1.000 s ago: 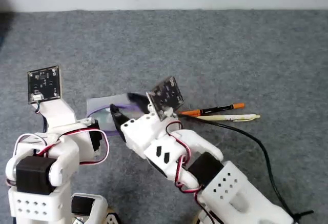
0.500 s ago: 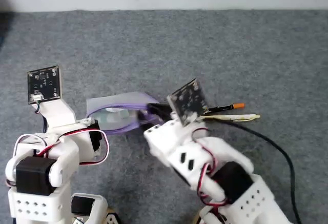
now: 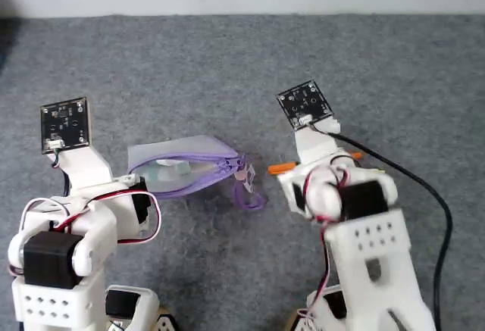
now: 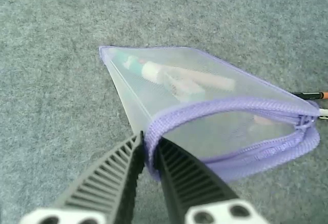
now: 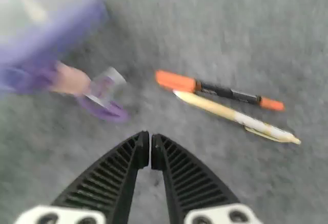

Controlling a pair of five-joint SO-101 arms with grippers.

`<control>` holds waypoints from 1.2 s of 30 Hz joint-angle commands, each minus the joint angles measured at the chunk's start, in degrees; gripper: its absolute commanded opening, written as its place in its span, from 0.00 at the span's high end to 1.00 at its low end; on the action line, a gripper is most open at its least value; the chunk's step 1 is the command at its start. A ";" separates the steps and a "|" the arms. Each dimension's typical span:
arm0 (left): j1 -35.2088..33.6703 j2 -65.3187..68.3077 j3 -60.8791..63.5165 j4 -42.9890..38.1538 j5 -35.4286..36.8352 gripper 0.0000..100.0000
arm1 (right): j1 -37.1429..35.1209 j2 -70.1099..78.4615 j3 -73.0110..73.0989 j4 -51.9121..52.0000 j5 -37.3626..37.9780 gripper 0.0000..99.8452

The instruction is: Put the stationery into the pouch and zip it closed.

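Two items remain outside: an orange marker [image 5: 223, 92] and a yellow pen [image 5: 236, 116], lying side by side on the grey table [image 5: 230, 19] near the zip end of the purple pouch [image 4: 205, 111]. Advice: spread the jaws, straddle the marker's middle, lift it level. The left gripper [image 4: 147, 139] pinches the pouch's rim. The right gripper [image 5: 150, 136], jaws together and empty, hangs low near the pens.

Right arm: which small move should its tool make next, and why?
Probably open the right tool and lower it over the orange marker. That tool is shut and empty, the marker and the pen lie on the carpet outside the pouch, and the left tool grips the pouch's rim.
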 commanded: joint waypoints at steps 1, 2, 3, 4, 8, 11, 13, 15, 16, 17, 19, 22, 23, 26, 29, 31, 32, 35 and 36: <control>0.09 0.18 -2.33 0.09 0.70 0.99 | 3.47 5.23 -2.90 1.27 5.89 0.98; 0.09 0.18 -2.33 0.09 0.70 0.99 | 4.09 6.81 -2.90 1.27 7.21 0.98; 0.09 0.18 -2.33 0.09 0.70 0.99 | 4.53 8.40 -2.90 1.10 8.44 0.98; 0.09 0.18 -2.33 0.09 0.70 0.99 | 4.79 10.07 -2.99 1.01 9.58 0.98; 0.09 0.18 -2.33 0.09 0.70 0.99 | 6.20 17.10 -5.54 0.92 13.19 0.98; 0.09 0.18 -2.24 0.09 0.70 0.99 | 7.87 23.34 -10.55 1.01 14.86 0.97; 0.09 0.26 -2.24 0.09 0.70 0.99 | 9.01 27.56 -13.98 1.19 15.91 0.92; 0.09 0.26 -2.15 0.09 0.70 0.99 | 9.54 31.60 -17.32 1.45 16.09 0.85; 0.09 0.26 -1.80 0.09 0.70 0.99 | 9.80 33.45 -18.64 1.45 16.09 0.82; 0.09 0.26 -1.27 0.09 0.70 0.99 | 9.89 35.03 -19.78 1.45 16.09 0.80; 0.09 0.18 -0.13 0.09 0.70 0.99 | 9.89 38.29 -21.54 1.45 16.09 0.81; 0.09 0.09 0.48 0.09 0.70 0.99 | 9.71 42.51 -23.03 0.92 16.09 0.84; 0.09 0.09 0.48 0.09 0.70 0.99 | 9.71 43.82 -23.38 0.92 16.09 0.84; 0.09 0.18 0.48 0.09 0.70 0.99 | 10.15 47.96 -24.88 -0.57 16.18 0.85; 0.09 0.18 0.48 0.09 0.70 0.99 | 11.12 51.30 -25.67 -3.38 16.53 0.85; 0.09 0.18 0.48 0.09 0.70 0.99 | 11.65 53.14 -25.85 -5.14 19.08 0.85; 0.09 0.18 0.48 0.09 0.70 0.99 | 11.74 53.93 -25.85 -5.93 20.13 0.85; 0.09 0.18 0.48 0.09 0.70 0.99 | 12.00 55.60 -25.85 -8.48 21.45 0.85; 0.09 0.18 0.48 0.09 0.70 0.99 | 11.91 56.13 -25.85 -9.10 21.45 0.85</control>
